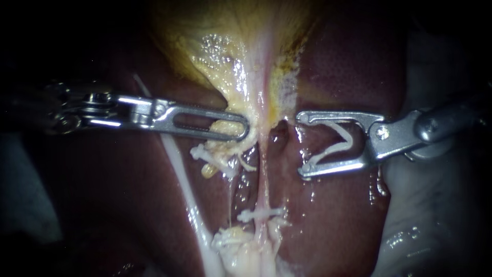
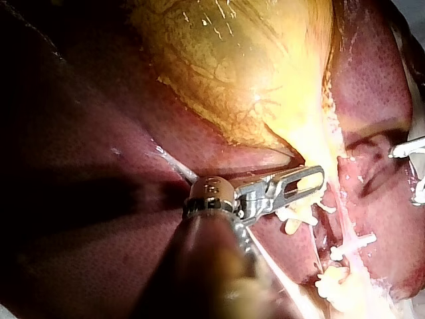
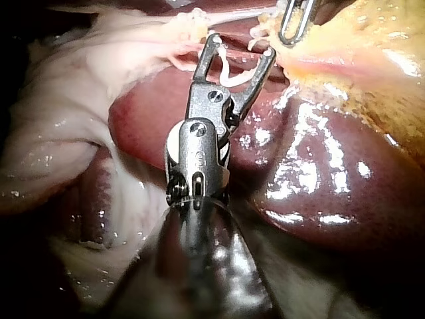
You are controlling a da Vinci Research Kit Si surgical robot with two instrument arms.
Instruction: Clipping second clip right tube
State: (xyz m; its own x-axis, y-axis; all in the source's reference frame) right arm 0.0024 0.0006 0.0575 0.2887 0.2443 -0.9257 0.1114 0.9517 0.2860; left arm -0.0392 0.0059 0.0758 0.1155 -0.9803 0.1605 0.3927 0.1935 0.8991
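The right tube (image 1: 263,179) is a thin pale strand running down from the yellow gallbladder (image 1: 230,41), with one white clip (image 1: 261,213) across it lower down. My right instrument (image 1: 303,144) holds an open white V-shaped clip (image 1: 335,143) between its spread jaws, whose tips lie just right of the tube and apart from it. In the right wrist view my right instrument (image 3: 240,45) shows the same clip (image 3: 229,70). My left instrument (image 1: 245,128) has slotted jaws shut on yellowish tissue (image 1: 225,127) at the gallbladder's neck, as its own view of my left instrument (image 2: 312,181) also shows.
Dark red liver (image 1: 348,61) lies around and under both instruments. A long white strand (image 1: 184,179) runs under the left instrument, with white clips (image 1: 199,152) near it. Pale wet material (image 1: 441,215) borders the liver on the right.
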